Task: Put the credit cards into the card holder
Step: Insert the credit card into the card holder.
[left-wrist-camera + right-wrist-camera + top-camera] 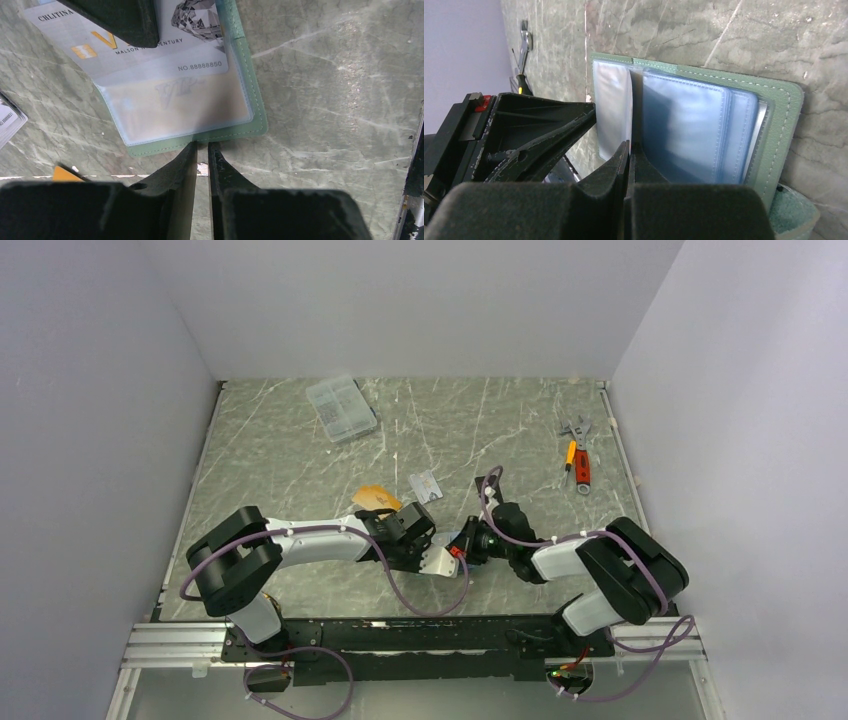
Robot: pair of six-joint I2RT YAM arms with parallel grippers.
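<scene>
The left gripper (pixel 202 146) and the right gripper (pixel 628 146) meet tip to tip over the open grey-green wallet with clear sleeves (pixel 253 100). There is hardly a gap between them. The white and black left arm (pixel 310 540) and right arm (pixel 560 555) lie low across the near side of the grey-green marble table (pixel 480 420). Just behind the grippers lie an orange-gold plastic card (pixel 372 497) and a silvery-white plastic card (pixel 425 485). A clear plastic box with little compartments (pixel 341 408) sits far left. A silver wrench (pixel 574 430) and an orange and black tool (pixel 581 472) lie far right. Between box and tools the table is bare.
</scene>
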